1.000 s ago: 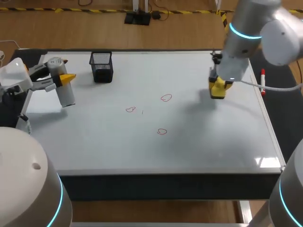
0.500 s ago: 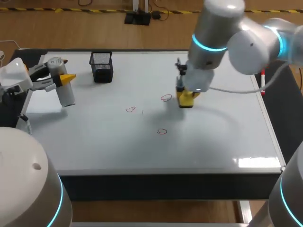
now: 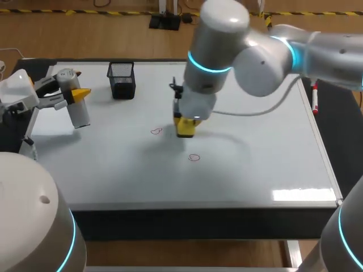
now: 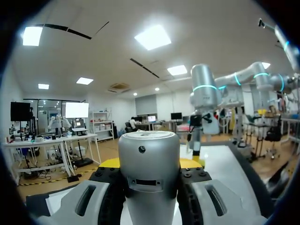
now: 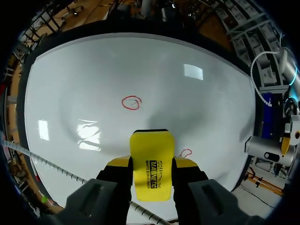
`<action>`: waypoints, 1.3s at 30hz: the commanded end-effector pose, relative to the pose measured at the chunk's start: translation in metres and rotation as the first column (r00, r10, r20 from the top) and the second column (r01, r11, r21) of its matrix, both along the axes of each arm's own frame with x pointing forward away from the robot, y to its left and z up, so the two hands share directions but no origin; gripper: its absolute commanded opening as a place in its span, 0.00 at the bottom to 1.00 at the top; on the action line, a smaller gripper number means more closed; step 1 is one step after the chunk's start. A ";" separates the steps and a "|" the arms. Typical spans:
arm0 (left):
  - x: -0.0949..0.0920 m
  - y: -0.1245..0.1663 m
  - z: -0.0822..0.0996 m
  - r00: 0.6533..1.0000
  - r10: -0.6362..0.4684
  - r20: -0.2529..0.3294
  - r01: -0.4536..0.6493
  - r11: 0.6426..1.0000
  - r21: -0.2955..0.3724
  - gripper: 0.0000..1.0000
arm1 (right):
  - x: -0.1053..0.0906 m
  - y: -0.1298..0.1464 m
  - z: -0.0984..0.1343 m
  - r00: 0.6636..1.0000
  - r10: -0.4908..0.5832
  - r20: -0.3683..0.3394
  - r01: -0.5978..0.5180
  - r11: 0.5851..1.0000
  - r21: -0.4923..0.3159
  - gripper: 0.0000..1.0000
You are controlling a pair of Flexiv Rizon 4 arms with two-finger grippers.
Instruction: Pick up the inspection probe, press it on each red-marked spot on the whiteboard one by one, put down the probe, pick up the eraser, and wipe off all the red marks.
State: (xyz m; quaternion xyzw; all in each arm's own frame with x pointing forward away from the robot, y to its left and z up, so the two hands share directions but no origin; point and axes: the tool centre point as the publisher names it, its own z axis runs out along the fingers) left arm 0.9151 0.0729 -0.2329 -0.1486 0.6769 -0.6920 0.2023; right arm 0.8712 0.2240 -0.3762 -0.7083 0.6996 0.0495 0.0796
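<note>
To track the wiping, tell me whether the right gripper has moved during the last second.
Yes. The right gripper, shut on the eraser, has swept from the whiteboard's right side toward the view's left, ending beside the leftmost red mark.

The right arm [image 3: 249, 54] spans the far right of the board [image 3: 113, 170], its eraser [image 3: 185, 126] low over the middle. A basket [image 3: 121, 80] stands far left; the probe [image 3: 79, 115] hangs just inside the left edge. Bare board runs along the near side.
</note>
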 end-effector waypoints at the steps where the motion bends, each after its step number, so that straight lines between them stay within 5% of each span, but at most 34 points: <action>1: -0.001 0.000 0.001 1.000 0.002 0.001 -0.002 1.000 0.000 0.00 | 0.005 0.034 -0.003 1.000 0.001 0.002 -0.001 0.997 -0.072 0.00; 21: -0.001 0.000 0.001 1.000 0.002 0.001 -0.002 1.000 0.000 0.00 | -0.007 0.113 -0.021 1.000 0.021 -0.008 -0.022 0.988 -0.156 0.00; 39: -0.001 0.000 0.001 1.000 0.002 0.001 -0.002 1.000 0.000 0.00 | -0.004 0.117 -0.036 0.999 0.037 -0.025 -0.041 0.982 -0.184 0.00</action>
